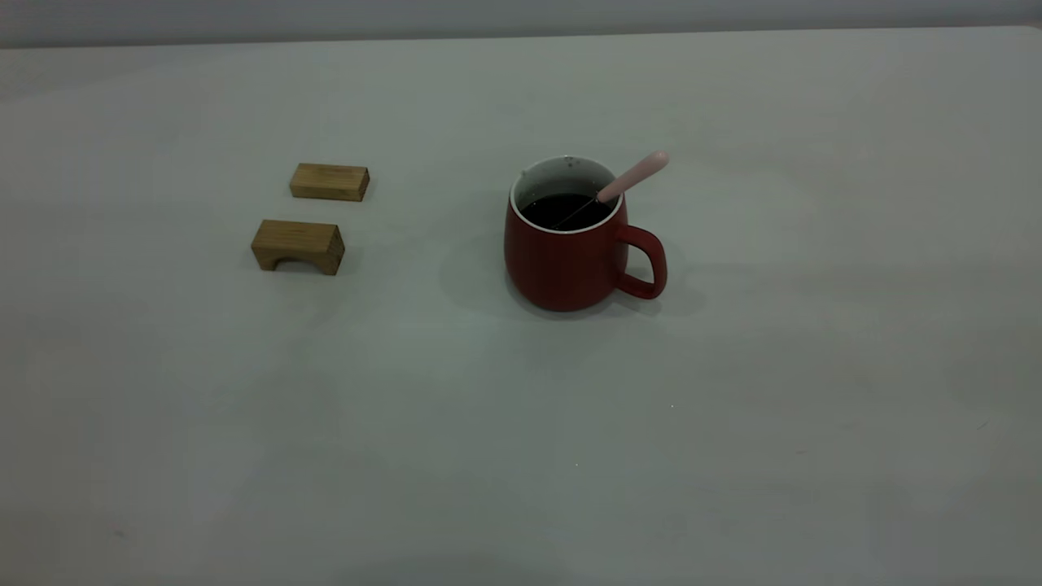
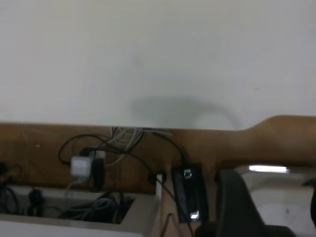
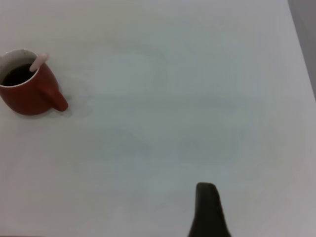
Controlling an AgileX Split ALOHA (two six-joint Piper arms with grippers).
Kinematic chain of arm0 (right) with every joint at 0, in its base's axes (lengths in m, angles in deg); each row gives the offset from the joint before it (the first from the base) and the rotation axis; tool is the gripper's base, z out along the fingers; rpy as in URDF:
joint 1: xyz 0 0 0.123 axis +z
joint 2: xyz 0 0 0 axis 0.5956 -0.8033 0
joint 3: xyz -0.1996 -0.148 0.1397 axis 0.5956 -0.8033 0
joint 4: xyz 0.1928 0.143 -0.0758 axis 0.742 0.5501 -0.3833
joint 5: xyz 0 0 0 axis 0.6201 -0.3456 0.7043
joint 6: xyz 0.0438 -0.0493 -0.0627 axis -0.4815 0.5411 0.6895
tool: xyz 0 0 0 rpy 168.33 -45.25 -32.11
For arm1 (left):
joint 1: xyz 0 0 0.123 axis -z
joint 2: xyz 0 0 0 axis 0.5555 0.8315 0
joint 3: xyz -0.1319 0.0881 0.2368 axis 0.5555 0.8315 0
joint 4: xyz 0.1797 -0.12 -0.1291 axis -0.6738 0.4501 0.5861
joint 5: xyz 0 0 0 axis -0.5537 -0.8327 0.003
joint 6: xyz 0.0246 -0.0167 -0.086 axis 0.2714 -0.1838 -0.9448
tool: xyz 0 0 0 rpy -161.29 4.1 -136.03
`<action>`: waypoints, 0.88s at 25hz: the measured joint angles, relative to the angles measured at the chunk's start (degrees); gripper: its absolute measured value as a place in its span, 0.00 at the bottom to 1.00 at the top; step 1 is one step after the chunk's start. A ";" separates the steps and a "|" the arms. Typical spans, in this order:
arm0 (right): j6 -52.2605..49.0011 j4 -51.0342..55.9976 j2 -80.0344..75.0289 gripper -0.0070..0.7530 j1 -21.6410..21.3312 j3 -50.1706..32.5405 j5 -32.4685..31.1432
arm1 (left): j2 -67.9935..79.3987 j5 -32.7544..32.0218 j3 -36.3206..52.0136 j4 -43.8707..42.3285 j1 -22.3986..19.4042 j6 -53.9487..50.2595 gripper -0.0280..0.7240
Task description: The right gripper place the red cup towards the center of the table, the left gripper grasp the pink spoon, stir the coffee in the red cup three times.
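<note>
The red cup (image 1: 570, 252) stands upright near the middle of the table (image 1: 521, 456), its handle pointing right. Dark coffee (image 1: 566, 210) fills it. The pink spoon (image 1: 633, 177) leans in the cup, its pale handle sticking out over the rim up and to the right. In the right wrist view the red cup (image 3: 27, 89) with the pink spoon (image 3: 38, 62) sits far from my right gripper (image 3: 207, 210), which holds nothing. My left gripper (image 2: 276, 197) is open and empty, off by the table's edge. Neither arm appears in the exterior view.
Two brown wooden blocks lie left of the cup: a flat one (image 1: 330, 181) farther back and an arched one (image 1: 298, 245) nearer. The left wrist view shows the wooden table edge (image 2: 276, 138), cables (image 2: 98, 163) and a power box (image 2: 187, 192) below it.
</note>
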 joint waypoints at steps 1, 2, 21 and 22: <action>0.00 0.00 0.00 0.79 0.00 0.00 0.00 | -2.26 0.00 0.98 0.00 -1.97 0.00 0.62; 0.00 0.00 0.00 0.79 0.00 0.00 0.00 | -4.39 0.00 1.62 0.00 -3.77 0.00 0.62; 0.00 0.00 0.00 0.79 0.00 0.00 0.00 | -32.67 1.70 6.54 9.92 -10.02 13.21 0.62; 0.00 0.00 0.00 0.79 0.00 0.00 0.00 | -33.65 1.70 6.54 9.92 -10.02 13.26 0.62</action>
